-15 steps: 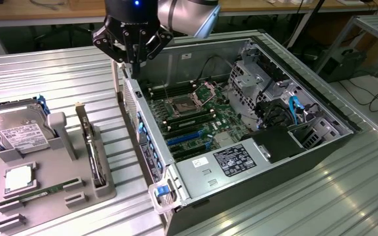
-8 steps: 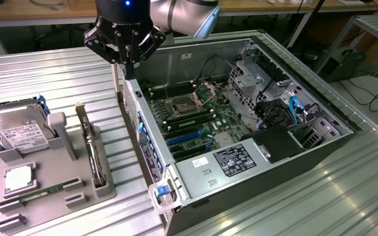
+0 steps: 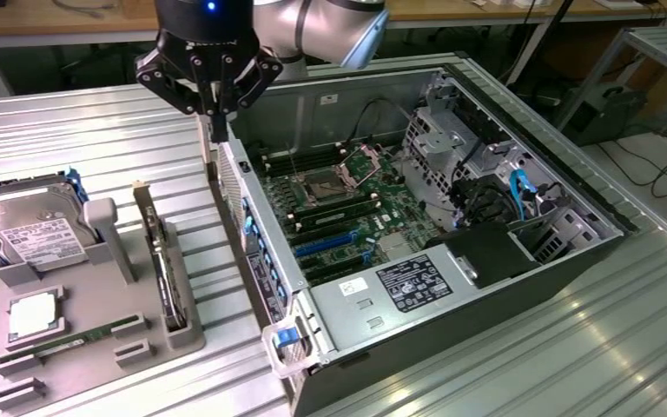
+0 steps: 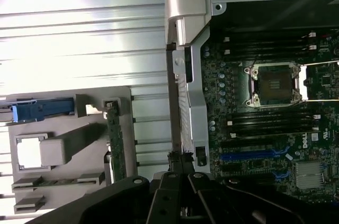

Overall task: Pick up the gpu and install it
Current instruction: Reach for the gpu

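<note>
Your claw [image 3: 211, 109] is pinched fully shut on nothing, poised above the rear wall of the open computer case [image 3: 267, 261]. The gpu [image 3: 162, 261] waits at seven o'clock from it in the exterior view. It stands on edge in the grey tray [image 3: 183, 334] on the worktop, probably so its top edge is free to grasp. The hard drive [image 3: 32, 230] sits at the gpu's nine o'clock, and the case wall crowds it at three.

hard drive [image 3: 32, 236] | ram stick [image 3: 69, 340] | both on grey tray [image 3: 108, 300] | ribbed metal table [image 3: 102, 139]
</note>
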Controlling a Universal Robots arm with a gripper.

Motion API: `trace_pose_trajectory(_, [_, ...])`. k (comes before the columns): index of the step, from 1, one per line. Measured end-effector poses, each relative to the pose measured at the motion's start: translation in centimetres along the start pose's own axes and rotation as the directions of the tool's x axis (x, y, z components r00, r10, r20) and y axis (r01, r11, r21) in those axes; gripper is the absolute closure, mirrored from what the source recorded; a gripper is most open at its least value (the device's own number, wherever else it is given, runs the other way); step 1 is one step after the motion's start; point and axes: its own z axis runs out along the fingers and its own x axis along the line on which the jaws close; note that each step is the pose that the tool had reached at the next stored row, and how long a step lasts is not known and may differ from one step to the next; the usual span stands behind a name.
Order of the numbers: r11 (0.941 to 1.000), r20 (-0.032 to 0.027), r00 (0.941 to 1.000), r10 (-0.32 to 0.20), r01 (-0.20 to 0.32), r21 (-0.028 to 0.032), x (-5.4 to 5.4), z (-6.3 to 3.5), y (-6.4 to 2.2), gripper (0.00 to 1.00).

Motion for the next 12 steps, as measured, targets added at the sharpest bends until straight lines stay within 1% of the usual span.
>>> trace_pose_trajectory(12, [1.0000, 0.0000, 1.0000, 0.000, 0.000, 0.0000, 1.5, -0.05, -0.22, 0.89])
